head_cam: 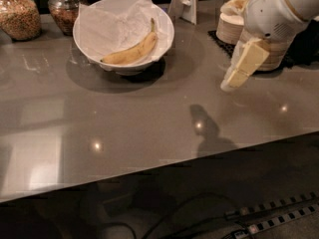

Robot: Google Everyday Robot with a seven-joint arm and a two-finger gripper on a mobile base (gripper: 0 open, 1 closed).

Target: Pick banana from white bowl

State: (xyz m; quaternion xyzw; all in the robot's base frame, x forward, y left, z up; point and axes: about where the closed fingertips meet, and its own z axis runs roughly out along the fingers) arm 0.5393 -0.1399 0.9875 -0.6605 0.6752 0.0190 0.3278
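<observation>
1. Camera view: the gripper point(233, 79) is pictured hanging above the grey counter point(124, 118), well apart from the white bowl point(119, 67) and angled down towards it. How far it is open cannot be told, and nothing is seen to be held in it.
2. The banana point(133, 53) is shown lying inside the white bowl on crinkled paper point(107, 26). It is curved along the side nearer the gripper, with its dark stem tip up by the far rim.
3. A stack of paper bowls point(229, 26) is seen just behind the arm point(279, 9). It could be clipped and toppled if the arm were swung wide on the way across.
4. The bowl's rim is judged the main hazard. If the approach were made too low from the side, the bowl could be struck and pushed towards the glass jars point(17, 16) behind it.
5. The paper lining could be pinched together with the fruit and dragged out on the lift.
6. A grasp taken near either tapered end could let the banana be swung or dropped. The thicker middle is judged the safer hold.
</observation>
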